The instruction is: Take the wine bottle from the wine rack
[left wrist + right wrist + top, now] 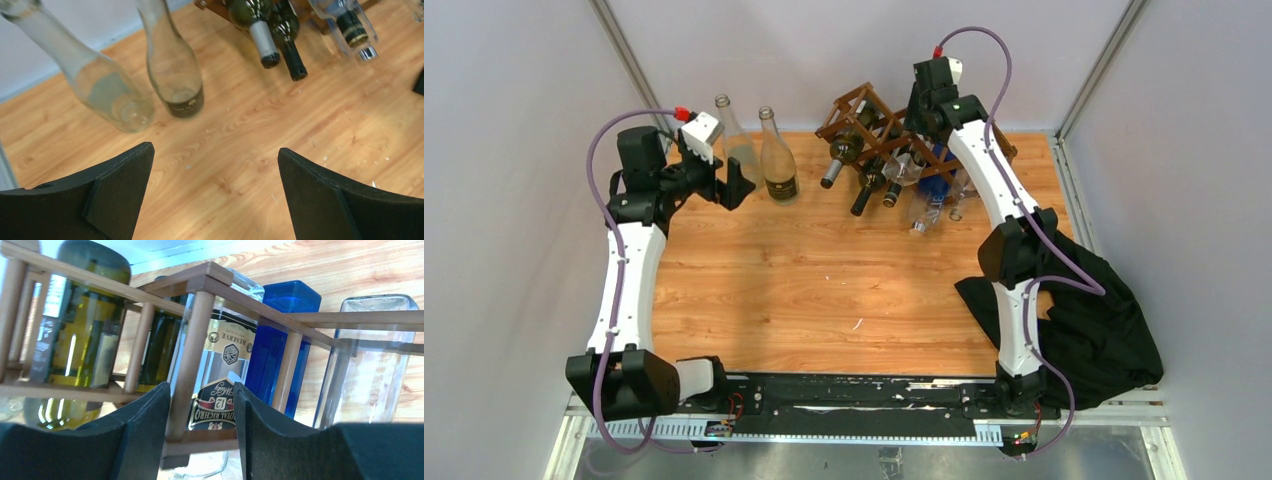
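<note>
Your right jaws stand at the back of the wine rack (196, 335), narrowed to a slim gap. One upright rack stick runs up through that gap, and the clear labelled wine bottle (227, 347) lies just behind it in its cell. I cannot tell from the wrist view whether the jaws are pinching anything yet. It could be the stick, the glass or nothing.

Before you commit, make sure it is the bottle you take and not the lattice (a grip on the stick would likely drag the whole rack). Come off the stick to one side and seat both jaws on bare glass. Then move the bottle along its own axis, so that it slides out of the cell without levering against the sticks.

The blue bottle (280, 340) sits just beside it and a green bottle (75, 325) lies in the neighbouring cell, so go slowly or they will probably shift.

Your left jaws are spread wide over bare worktop (240, 150), near two upright bottles (172, 70) and holding nothing. I would use them to steady the rack or to receive the bottle's neck end.
</note>
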{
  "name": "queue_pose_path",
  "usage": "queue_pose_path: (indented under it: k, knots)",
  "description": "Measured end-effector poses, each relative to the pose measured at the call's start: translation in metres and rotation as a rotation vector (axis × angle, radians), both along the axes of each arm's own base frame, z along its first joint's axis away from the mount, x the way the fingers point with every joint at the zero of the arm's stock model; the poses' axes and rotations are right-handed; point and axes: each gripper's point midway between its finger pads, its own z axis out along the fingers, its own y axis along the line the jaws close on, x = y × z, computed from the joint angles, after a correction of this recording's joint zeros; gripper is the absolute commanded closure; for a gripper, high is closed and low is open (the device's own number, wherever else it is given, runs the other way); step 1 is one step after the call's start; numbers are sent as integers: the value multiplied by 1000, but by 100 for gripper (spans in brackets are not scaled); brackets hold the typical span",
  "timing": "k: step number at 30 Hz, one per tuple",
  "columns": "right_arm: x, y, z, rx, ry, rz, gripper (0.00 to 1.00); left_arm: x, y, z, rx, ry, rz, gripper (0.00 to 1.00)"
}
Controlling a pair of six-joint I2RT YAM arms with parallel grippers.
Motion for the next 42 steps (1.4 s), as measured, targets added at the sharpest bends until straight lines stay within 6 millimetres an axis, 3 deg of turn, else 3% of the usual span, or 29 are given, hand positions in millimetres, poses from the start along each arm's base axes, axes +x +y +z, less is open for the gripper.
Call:
queue_pose_path:
  k: [4, 9, 20, 22, 27, 31, 36, 40, 42]
  knots:
    - [8, 0, -12, 24, 16, 3, 70, -13, -6, -15, -8, 53, -39, 5]
    - [8, 3, -11, 52, 10, 13, 86, -21, -11, -22, -24, 87, -64, 7]
    - [-17, -35, -12, 23, 34, -12, 98, -26, -17, -20, -69, 108, -73, 8]
    - [-23, -42, -11, 8, 38, -23, 90, -27, -17, -18, -74, 106, -73, 8]
    - [-34, -55, -11, -19, 44, -55, 45, -30, -18, -15, -80, 102, -68, 6]
    - [-40, -69, 4, -37, 21, -90, 25, -31, -18, -13, -83, 100, -64, 4]
    - [-58, -81, 43, -33, -52, -108, 17, -30, -16, -13, -86, 107, -43, 1]
    - [-99, -83, 77, -7, -122, -89, 10, -30, -15, -13, -90, 111, -35, 0]
    - [-122, -72, 88, 6, -152, -54, 9, -30, -15, -13, -94, 115, -31, 0]
